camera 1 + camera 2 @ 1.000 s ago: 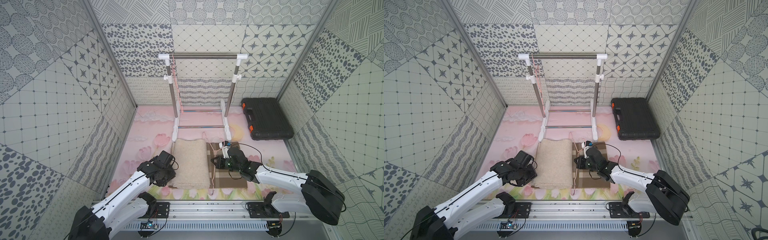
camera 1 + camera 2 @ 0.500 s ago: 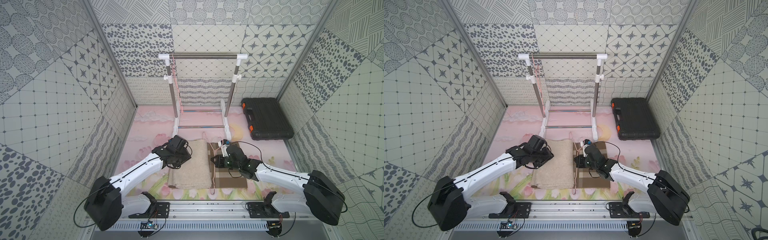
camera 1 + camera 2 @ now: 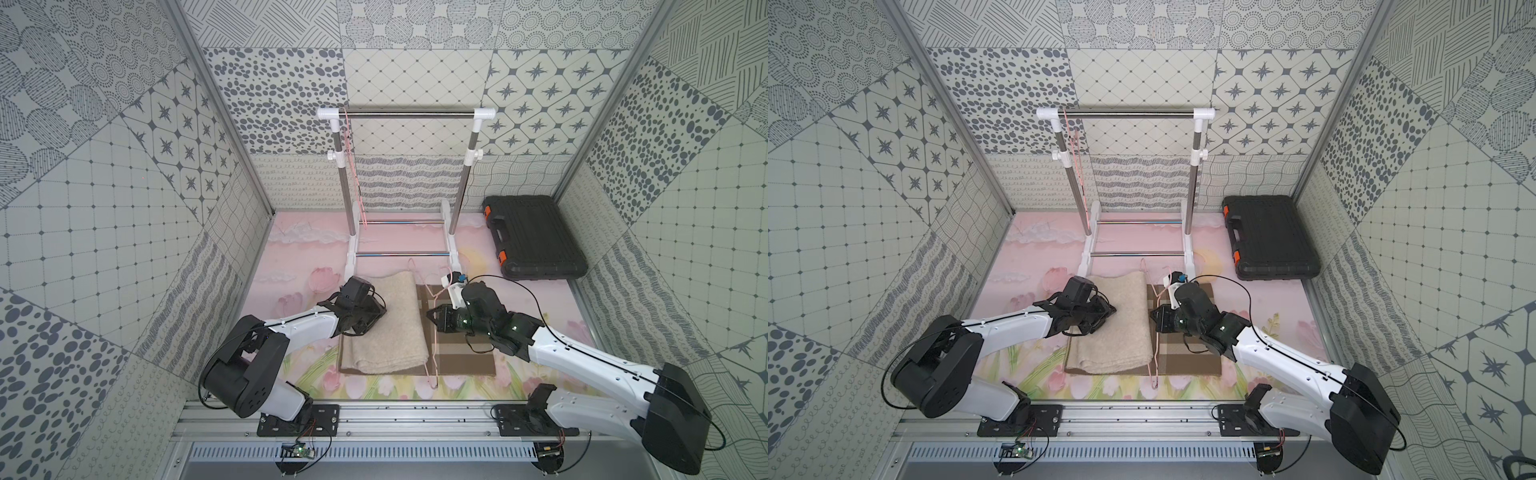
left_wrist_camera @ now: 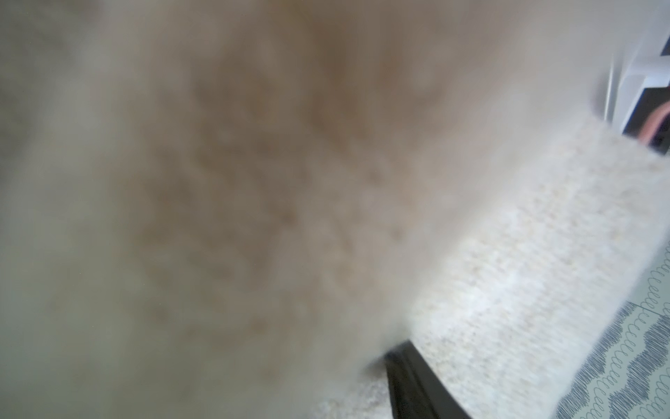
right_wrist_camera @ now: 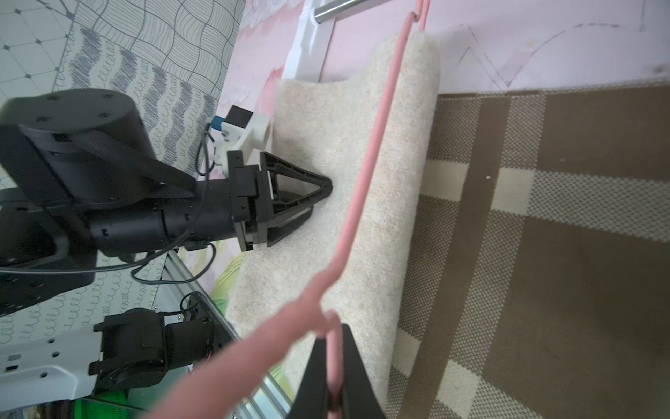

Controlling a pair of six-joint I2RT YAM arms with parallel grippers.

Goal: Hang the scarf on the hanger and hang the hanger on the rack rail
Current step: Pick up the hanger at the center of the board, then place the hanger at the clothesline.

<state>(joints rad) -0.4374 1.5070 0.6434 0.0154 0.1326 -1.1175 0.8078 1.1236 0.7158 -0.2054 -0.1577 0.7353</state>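
A folded beige scarf point(image 3: 390, 324) point(image 3: 1121, 328) lies on the floor and fills the left wrist view point(image 4: 507, 254). The thin pink hanger point(image 3: 431, 353) point(image 3: 1155, 353) point(image 5: 377, 145) runs along the scarf's right edge. My right gripper point(image 3: 432, 322) point(image 3: 1156, 320) point(image 5: 331, 333) is shut on the hanger's wire. My left gripper point(image 3: 376, 313) point(image 3: 1106, 311) point(image 5: 319, 199) rests on the scarf's left part, and in the right wrist view its jaws stand a little apart. In the left wrist view only one of its black fingers point(image 4: 417, 384) shows against the wool.
A brown plaid cloth point(image 3: 469, 357) lies under the scarf and the right gripper. A white rack with a steel bar point(image 3: 409, 112) stands behind, with another pink hanger point(image 3: 349, 158) on its left end. A black case point(image 3: 536, 237) lies at the back right. Patterned walls enclose the floor.
My left arm has swung from the floor at the scarf's lower left rightwards onto the scarf. The right gripper has risen a little, holding the hanger.
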